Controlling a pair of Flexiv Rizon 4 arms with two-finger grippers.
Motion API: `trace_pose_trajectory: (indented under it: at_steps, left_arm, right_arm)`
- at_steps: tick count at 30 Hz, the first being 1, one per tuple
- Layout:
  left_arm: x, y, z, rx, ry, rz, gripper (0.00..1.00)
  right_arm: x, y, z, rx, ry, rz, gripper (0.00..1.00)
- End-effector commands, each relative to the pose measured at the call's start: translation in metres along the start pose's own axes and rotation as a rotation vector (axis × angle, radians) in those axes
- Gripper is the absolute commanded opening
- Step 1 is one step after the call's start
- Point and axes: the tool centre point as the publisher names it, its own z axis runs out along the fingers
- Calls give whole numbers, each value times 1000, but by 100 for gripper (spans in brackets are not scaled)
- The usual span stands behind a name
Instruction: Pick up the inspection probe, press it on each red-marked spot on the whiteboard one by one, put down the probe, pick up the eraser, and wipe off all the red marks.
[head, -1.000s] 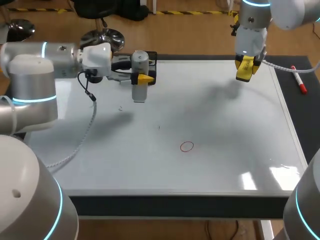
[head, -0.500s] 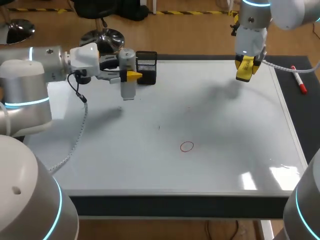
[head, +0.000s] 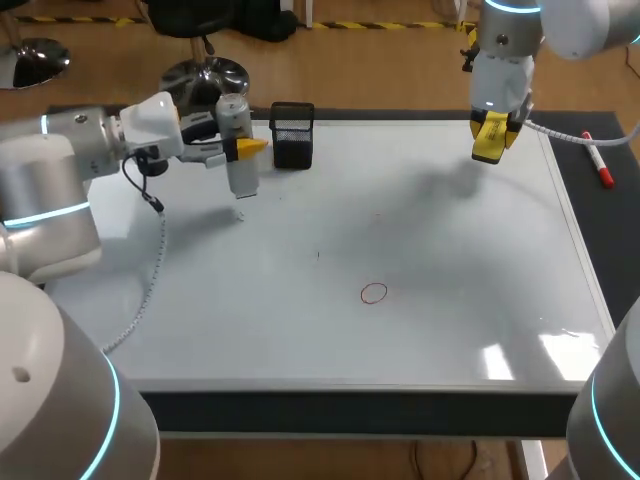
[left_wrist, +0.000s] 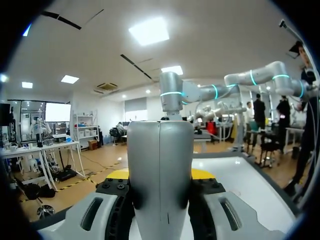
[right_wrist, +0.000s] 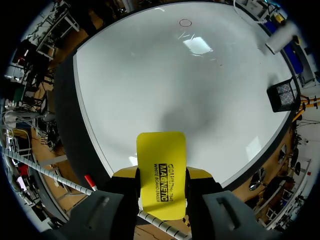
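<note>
The left claw (head: 243, 149) is clenched on the probe (head: 240, 172), which hangs upright, its long axis straight up and down and its lower end pointing at the whiteboard (head: 450, 260) without touching it. It sits over the board's far left part, just beside the black mesh cup (head: 292, 135) at the far edge. The right claw (head: 491, 132) grips the yellow eraser (right_wrist: 161, 175) by its sides and holds it flat-face down above the far right part of the board, off the surface. The clearest red mark that shows is a small ring (head: 374, 293), toward the front and near the middle. It is well apart from both claws and lies roughly between the two arms, so neither is clearly closer. From the eraser it lies forward and to the left; from the probe, forward and to the right. A red marker pen (head: 598, 165) rests off the board's right edge.
</note>
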Motion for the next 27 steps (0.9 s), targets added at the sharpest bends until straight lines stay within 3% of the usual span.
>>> trace_pose_trajectory:
  at_steps: [1, 27]
  left_arm:
    - [4, -4, 2, -4, -5, 5, 0]
    - [4, -5, 3, -17, -4, 10, 0]
  right_arm:
    - [1, 0, -1, 1, 3, -2, 0]
    - [1, 0, -1, 1, 3, -2, 0]
